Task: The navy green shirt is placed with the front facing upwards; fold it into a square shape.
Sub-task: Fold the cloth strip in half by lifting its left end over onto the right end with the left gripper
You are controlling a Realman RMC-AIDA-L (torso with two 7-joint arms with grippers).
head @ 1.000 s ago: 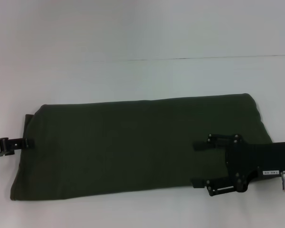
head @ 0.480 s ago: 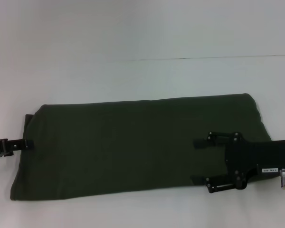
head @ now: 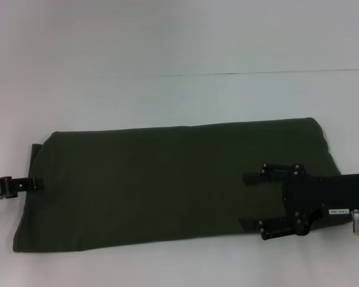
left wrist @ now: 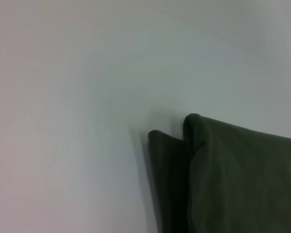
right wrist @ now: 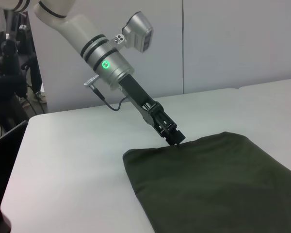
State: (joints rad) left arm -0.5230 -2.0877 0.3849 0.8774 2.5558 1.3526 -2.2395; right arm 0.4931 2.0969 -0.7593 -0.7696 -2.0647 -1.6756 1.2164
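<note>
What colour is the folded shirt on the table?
Plain dark olive green shirt, no print showing; clearest in the head view.

White tabletop [head: 167, 42] crossed by a thin seam. Pale grey wall panels [right wrist: 233, 43] behind; dark equipment [right wrist: 9, 73] stands beside the table.

White table and its surroundings

A white table [head: 167, 48] is stretching across the workspace with a thin seam [head: 257, 73] running across it, while pale wall panels [right wrist: 223, 43] are standing behind and dark equipment [right wrist: 7, 73] is sitting beyond its edge.
</note>
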